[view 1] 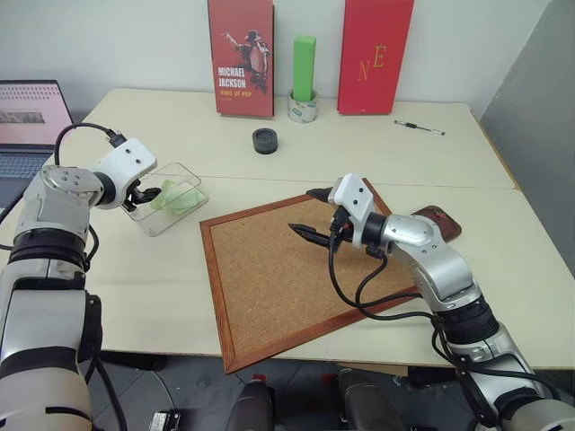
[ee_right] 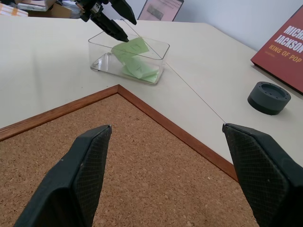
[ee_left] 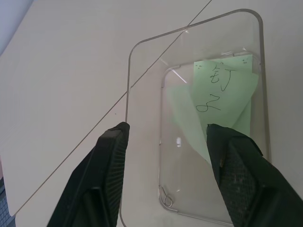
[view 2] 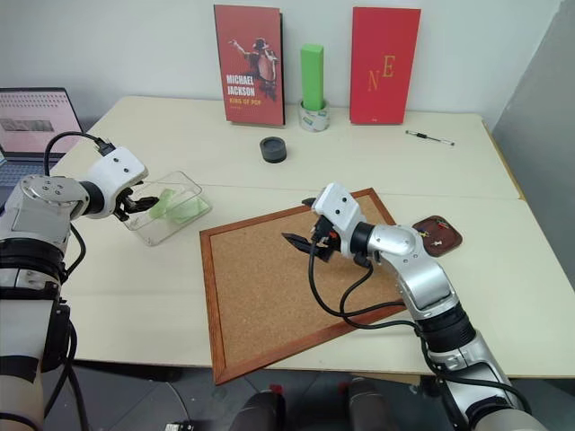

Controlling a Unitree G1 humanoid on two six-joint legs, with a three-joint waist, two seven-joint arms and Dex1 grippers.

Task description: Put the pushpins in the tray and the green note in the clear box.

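Pushpins [view 2: 437, 235] (mere specks) seemingly dot tray [view 2: 420, 226].

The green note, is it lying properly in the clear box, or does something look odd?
The note is inside the box but not flat: it leans tilted, its upper edge near the rim beside one finger of the open left claw. Nothing looks spilled or damaged.

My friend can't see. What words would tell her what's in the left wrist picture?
A pale green square paper note with handwriting lies inside a transparent rectangular plastic box on a cream table. The left tool is above the box, its two black fingers apart.
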